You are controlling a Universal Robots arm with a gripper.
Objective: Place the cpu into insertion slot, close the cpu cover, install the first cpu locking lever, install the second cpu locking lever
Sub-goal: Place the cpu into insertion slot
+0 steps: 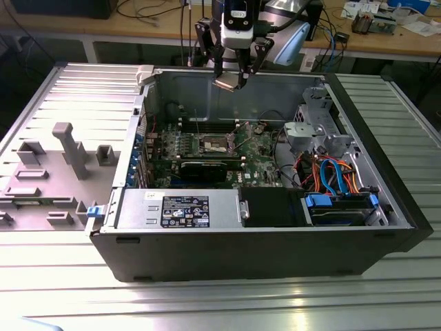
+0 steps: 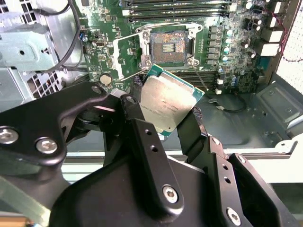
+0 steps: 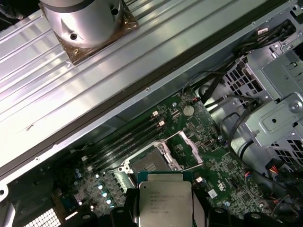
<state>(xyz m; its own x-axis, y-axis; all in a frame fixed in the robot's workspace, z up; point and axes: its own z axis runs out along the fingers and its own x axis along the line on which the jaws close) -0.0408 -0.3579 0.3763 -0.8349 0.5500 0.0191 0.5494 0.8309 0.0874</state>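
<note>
My gripper [image 1: 231,79] hangs above the open computer case, shut on the cpu [image 1: 228,84], a small square chip with a dull silver top. In both wrist views the black fingers [image 2: 131,109] clamp the cpu [image 2: 167,100] by two opposite edges. The insertion slot [image 2: 166,44] lies below on the green motherboard [image 1: 258,148], uncovered, its contact field showing. The cpu cover [image 2: 126,53], a thin silver frame, stands swung open beside the slot. In the first wrist view the cpu [image 3: 164,198] hovers just short of the insertion slot [image 3: 146,164], with the cpu cover [image 3: 183,149] raised at its side.
The case [image 1: 124,241] lies on its side on a ribbed metal table. A power supply [image 1: 182,210] fills its near side. A drive cage [image 1: 313,131] and orange and blue cables [image 1: 334,172] sit at the exterior view's right. A grey moulded panel [image 1: 62,165] lies at the left.
</note>
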